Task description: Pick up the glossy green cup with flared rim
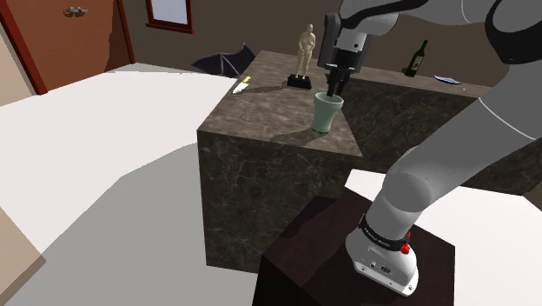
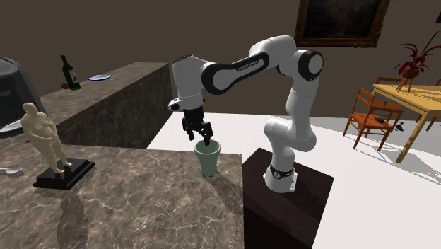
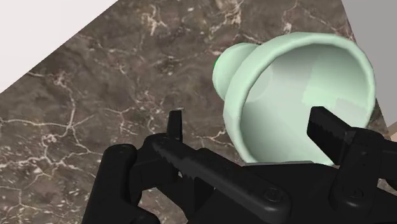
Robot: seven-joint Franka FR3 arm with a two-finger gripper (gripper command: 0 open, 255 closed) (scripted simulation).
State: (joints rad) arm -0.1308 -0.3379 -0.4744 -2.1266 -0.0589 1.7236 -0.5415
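Gripper (image 2: 205, 140) spread open, astride the pale green cup (image 2: 208, 161) rim, not clamped. Dark veined marble counter (image 2: 141, 205). Second exterior view: statuette (image 2: 44, 134) at cup's 9 o'clock. Arm (image 2: 240, 67) lettering unreadable.

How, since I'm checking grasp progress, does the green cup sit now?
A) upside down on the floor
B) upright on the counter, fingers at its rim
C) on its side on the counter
B: the green cup stands mouth-up on the marbled counter, with the open fingers at its rim.
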